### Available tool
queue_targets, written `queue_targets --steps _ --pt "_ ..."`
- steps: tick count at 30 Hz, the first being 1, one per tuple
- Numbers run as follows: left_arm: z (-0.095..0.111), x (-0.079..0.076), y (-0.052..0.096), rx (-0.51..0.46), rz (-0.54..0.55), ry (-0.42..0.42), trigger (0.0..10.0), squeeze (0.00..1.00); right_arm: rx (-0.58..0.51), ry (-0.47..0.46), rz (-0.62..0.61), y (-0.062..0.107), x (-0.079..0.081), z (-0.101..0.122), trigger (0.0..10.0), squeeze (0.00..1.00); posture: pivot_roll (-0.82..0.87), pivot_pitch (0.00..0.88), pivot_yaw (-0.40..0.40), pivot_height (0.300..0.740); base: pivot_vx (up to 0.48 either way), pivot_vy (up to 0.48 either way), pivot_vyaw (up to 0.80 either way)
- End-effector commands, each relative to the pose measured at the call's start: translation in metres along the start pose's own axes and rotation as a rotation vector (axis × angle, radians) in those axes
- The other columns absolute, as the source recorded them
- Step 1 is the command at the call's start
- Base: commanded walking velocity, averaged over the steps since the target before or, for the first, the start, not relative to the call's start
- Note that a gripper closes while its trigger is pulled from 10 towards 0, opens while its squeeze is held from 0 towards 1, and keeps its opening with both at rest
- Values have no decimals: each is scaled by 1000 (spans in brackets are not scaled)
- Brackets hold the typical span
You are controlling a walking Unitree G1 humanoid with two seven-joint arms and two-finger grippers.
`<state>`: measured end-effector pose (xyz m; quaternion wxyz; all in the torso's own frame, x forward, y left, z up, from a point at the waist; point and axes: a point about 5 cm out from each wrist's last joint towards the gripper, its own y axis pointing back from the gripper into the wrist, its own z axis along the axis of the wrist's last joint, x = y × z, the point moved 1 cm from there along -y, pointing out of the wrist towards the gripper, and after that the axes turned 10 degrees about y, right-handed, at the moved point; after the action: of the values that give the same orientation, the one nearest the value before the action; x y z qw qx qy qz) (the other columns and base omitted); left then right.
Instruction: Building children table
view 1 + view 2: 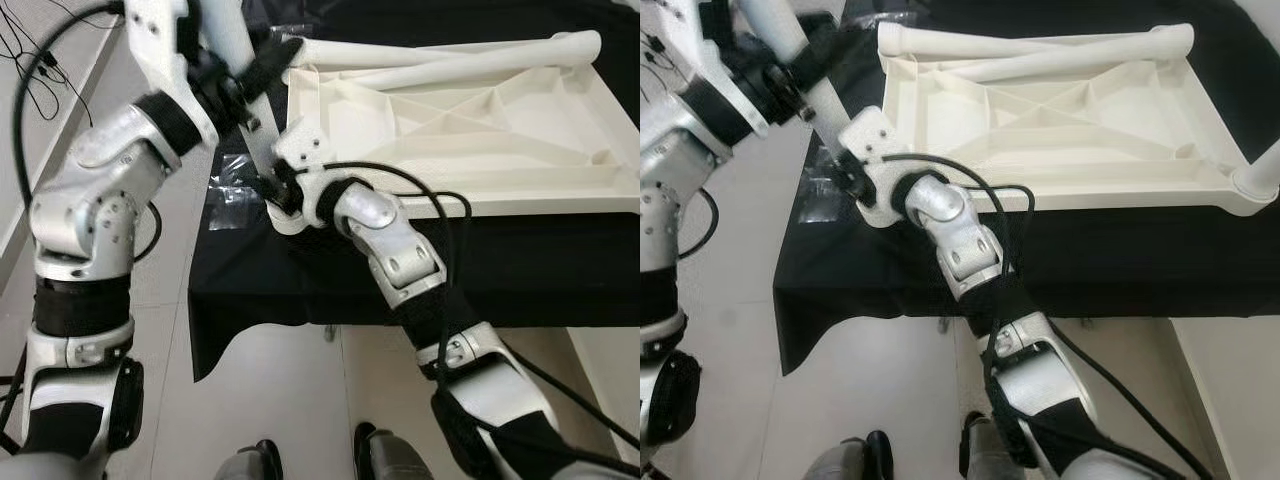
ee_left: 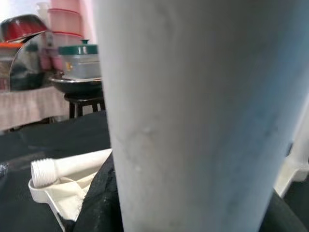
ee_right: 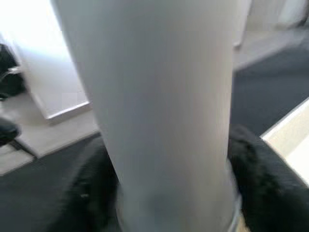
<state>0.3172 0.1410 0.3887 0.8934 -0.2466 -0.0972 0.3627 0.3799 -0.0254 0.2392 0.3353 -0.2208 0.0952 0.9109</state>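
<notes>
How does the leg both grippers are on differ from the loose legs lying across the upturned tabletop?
The held leg is in the air by the tabletop's near-left corner, while the loose legs lie flat along its far edge. The held leg is gripped by the left gripper higher up and the right gripper near its base; the loose legs lie untouched, one showing its threaded end. All are plain white tubes.

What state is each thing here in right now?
Tabletop: upside down on the black cloth.
Table leg: in the air by the tabletop's near left corner, gripped by both grippers.
Spare legs: lying loose on the tabletop.
Left gripper: shut on the leg.
Right gripper: shut on the leg's base.
</notes>
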Motion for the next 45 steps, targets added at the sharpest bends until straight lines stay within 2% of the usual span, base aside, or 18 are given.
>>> queue_targets --steps 1,5,6,9,10,11,12,13,22,23,29,37,38,39,40,41,44,45 --pt "8 -4 1 -9 -60 23 0 0 -94 -34 108 -4 11 9 10000 1000 -20 228 26 740 0 0 0" --pt "7 -9 2 39 -174 60 0 0 -194 2 248 -5 16 22 10000 1000 -14 230 17 740 0 0 0" --pt "6 -12 3 66 -239 73 0 0 -222 26 312 -5 18 26 10000 90 -12 233 14 740 0 0 0" --pt "5 -17 3 94 -302 83 0 0 -239 34 363 -6 21 29 10000 90 -12 235 14 740 0 0 0" --pt "3 -23 3 132 -380 89 0 0 -255 39 405 -6 23 32 10000 0 -10 235 10 740 0 0 0" --pt "3 -23 3 132 -380 89 0 0 -255 39 405 -6 23 32 10000 0 -10 235 10 740 0 0 0" --pt "2 -37 6 194 -523 124 0 0 -296 40 483 -6 28 41 10000 0 -11 239 10 740 0 0 0" --pt "2 -41 7 210 -565 136 0 0 -312 43 510 -5 29 44 10000 0 -11 239 10 740 0 0 0" --pt "1 -54 3 250 -691 133 0 0 -329 14 602 -10 35 52 10000 0 -33 261 10 740 0 0 0" --pt "1 -56 2 251 -710 126 0 0 -330 5 617 -11 36 52 0 0 -35 264 7 740 0 0 0" --pt "2 -68 0 262 -795 93 0 0 -265 -19 695 -11 44 42 0 0 -28 271 1 740 0 0 0" --pt "7 -68 -1 241 -793 80 0 0 -186 -42 638 -19 43 35 0 0 -19 272 -2 740 0 0 0" --pt "9 -66 -1 218 -760 75 1255 0 -184 -55 588 -23 39 37 0 0 -16 268 -2 740 0 0 0" --pt "9 -66 -1 218 -760 75 1255 0 -184 -55 588 -23 39 37 0 0 -16 268 -2 740 0 0 0" --pt "14 -60 -3 174 -683 68 10000 682 -197 -88 519 -26 32 43 0 0 -9 276 -6 740 0 0 0" --pt "22 -48 -5 105 -560 81 10000 1000 -229 -148 450 -29 21 51 0 0 3 283 -13 740 0 0 0" --pt "27 -39 -5 59 -478 95 10000 1000 -253 -189 411 -30 14 57 0 0 7 288 -13 740 0 0 0" --pt "48 -15 13 -39 -276 105 10000 1000 -389 -283 342 -28 -3 79 0 0 24 300 -15 740 0 0 0"
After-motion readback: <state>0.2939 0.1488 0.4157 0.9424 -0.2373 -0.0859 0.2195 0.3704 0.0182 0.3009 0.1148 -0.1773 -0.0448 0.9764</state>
